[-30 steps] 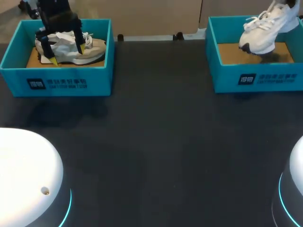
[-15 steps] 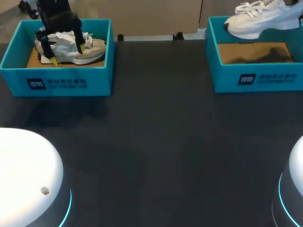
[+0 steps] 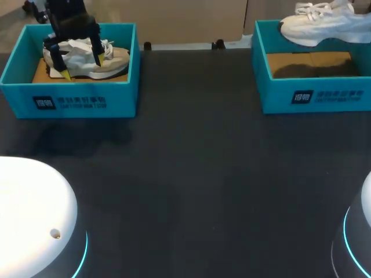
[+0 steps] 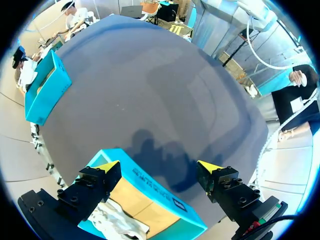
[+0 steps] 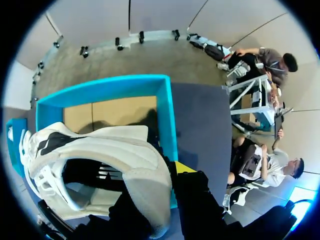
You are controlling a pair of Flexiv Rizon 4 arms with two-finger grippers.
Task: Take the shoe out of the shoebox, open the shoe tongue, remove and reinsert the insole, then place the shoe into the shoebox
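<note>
The white sneaker [image 3: 324,26], thick-soled with white laces and black markings on its side, hangs level above the right shoebox [image 3: 313,95], clear of the cardboard floor. The right hand [image 5: 167,182] is clamped on its heel end. Two teal shoeboxes stand on the dark tabletop [image 3: 191,174], and there are two sneakers. The beige sneaker [image 3: 110,61] lies in the left shoebox [image 3: 69,101], with the left hand [image 3: 82,65] spread wide over it, gripping nothing. A second ago the white sneaker hung toe-down in the air; it has since come down a little and levelled. The left arm has not moved.
</note>
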